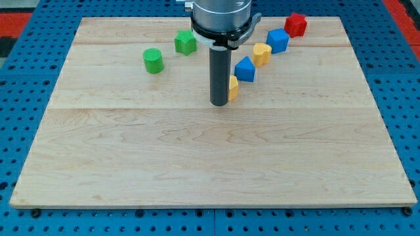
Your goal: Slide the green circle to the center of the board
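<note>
The green circle (153,60), a short round block, sits on the wooden board (210,157) at the view's upper left. My tip (218,103) rests on the board near the middle, to the right of and below the green circle, well apart from it. A yellow block (233,87) is right beside the rod's right side, partly hidden by it. A green star-like block (186,42) lies up and to the right of the green circle.
A blue block (245,69), a yellow block (262,54), another blue block (277,40) and a red block (296,24) run in a diagonal line toward the view's top right. Blue pegboard surrounds the board.
</note>
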Robot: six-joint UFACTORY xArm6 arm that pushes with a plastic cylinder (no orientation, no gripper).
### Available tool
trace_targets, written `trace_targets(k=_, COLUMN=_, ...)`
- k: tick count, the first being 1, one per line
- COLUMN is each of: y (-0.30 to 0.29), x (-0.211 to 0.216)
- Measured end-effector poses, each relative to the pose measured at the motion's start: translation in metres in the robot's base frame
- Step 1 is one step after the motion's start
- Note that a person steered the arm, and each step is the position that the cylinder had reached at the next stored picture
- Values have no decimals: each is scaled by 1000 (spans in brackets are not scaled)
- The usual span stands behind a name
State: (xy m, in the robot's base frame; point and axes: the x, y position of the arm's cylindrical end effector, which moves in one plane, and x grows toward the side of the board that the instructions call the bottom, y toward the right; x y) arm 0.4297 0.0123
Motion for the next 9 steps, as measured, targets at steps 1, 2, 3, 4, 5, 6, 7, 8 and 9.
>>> trace_targets(k=1, y=0, x=-4)
trace_targets(k=2, y=0, x=-5)
trace_targets(k=3, y=-7, x=-3)
trace_targets(k=4, y=-60, x=1)
trace_targets(k=5, y=-128, x=-4)
trace_targets(k=6, y=-197, x=-30)
trace_targets(k=7, y=-202, x=-95)
trace_targets(k=8, y=-162, x=-152)
trace_targets(k=9, y=-120, x=-166)
